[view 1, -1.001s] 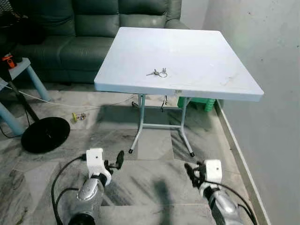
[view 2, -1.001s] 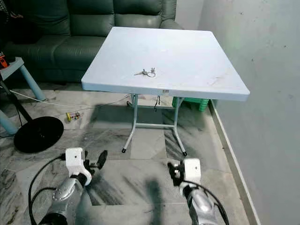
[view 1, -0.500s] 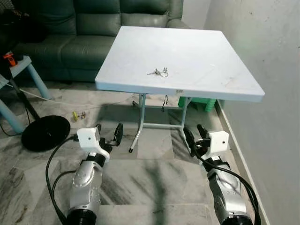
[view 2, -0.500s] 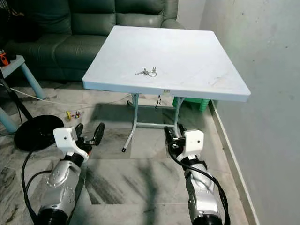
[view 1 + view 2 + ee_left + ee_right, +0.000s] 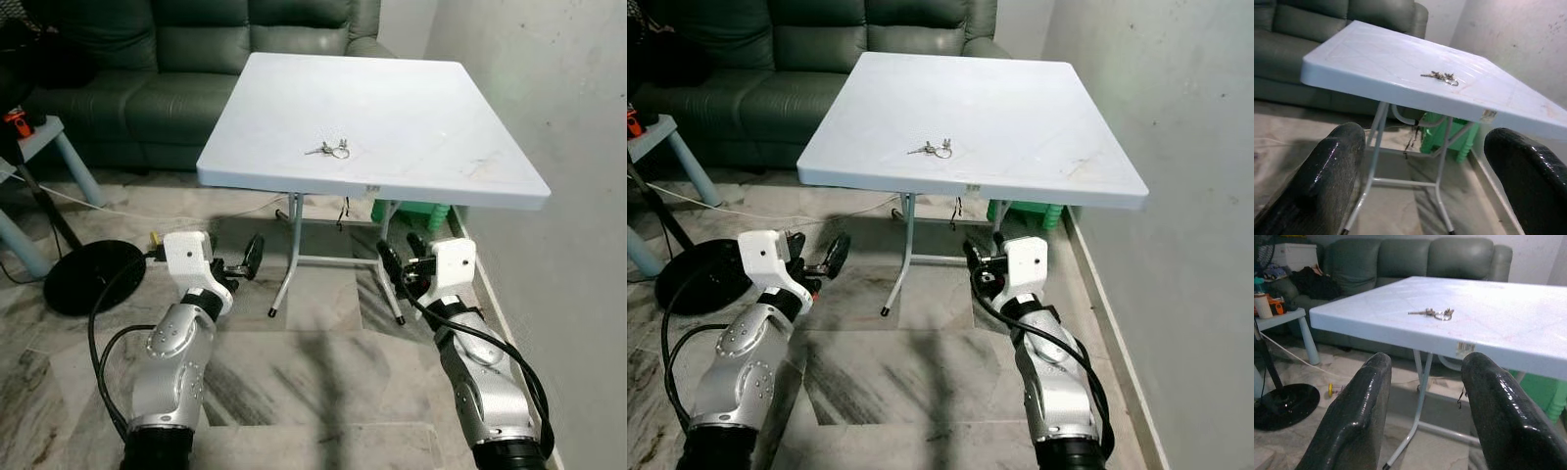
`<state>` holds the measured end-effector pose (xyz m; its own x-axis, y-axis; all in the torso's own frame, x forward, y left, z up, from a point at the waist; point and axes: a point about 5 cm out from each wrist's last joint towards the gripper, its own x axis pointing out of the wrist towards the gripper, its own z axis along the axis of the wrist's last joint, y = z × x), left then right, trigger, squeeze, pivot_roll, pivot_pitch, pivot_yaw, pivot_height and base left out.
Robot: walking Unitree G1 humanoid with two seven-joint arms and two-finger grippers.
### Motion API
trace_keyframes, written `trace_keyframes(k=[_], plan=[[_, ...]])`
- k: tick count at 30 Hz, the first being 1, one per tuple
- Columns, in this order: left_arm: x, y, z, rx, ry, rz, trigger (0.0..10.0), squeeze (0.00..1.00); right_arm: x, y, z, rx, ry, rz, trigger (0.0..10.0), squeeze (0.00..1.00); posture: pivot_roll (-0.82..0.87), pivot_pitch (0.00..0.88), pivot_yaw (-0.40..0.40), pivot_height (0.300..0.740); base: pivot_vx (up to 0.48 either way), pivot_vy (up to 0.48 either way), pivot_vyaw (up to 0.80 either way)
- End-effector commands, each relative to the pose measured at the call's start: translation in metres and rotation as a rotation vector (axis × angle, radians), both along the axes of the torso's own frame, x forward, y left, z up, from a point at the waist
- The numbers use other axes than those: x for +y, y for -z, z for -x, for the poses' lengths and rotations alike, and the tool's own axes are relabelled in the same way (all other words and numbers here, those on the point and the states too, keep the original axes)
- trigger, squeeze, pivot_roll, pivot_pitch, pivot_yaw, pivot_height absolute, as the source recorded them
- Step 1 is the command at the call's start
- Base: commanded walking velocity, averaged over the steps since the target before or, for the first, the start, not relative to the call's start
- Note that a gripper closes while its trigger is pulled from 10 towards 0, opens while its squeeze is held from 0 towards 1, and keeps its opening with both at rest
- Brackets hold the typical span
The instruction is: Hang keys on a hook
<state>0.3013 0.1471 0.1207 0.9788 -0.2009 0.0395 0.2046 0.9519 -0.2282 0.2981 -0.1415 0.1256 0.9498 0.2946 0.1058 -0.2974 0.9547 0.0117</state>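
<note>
Keys [image 5: 330,150] lie flat on the table [image 5: 431,166] — both grippers, left [image 5: 238,264] and right [image 5: 399,262], hang open above the level of its edge. Thin keys may slip a pinch; no hook visible, perhaps off-frame.

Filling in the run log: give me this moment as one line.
phase: approach | keys: lying on table | left pincer: open, above table level | right pincer: open, above table level | hook: unseen
</note>
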Motion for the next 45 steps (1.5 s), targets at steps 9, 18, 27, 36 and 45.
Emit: trace_keyframes(k=[9,18,27,36,45], plan=[[0.001,-0.01,0.01,0.006,-0.014,-0.004,10.0,0.0,0.005,-0.019,0.011,-0.054,0.003,-0.026,10.0,0.0,-0.01,0.0,-0.033,0.732,0.0,0.0,0.0],[0.004,-0.009,0.013,0.029,-0.011,-0.003,10.0,0.0,0.007,-0.016,0.015,-0.026,-0.042,-0.045,10.0,1.0,0.0,0.0,-0.034,0.732,0.0,0.0,0.0],[0.003,-0.004,0.016,0.045,0.003,-0.007,10.0,0.0,0.008,-0.016,0.015,-0.026,-0.031,0.011,10.0,0.0,0.0,0.0,-0.035,0.732,0.125,0.0,0.0],[0.003,-0.001,0.016,0.057,0.004,-0.003,10.0,0.0,0.009,-0.015,0.016,-0.023,-0.043,0.019,10.0,0.0,0.0,0.0,-0.039,0.732,0.321,0.0,0.0],[0.001,0.001,0.018,0.061,0.007,0.006,10.0,0.0,0.008,-0.014,0.018,-0.017,-0.052,0.024,10.0,0.0,0.0,0.0,-0.047,0.732,0.355,0.0,0.0]])
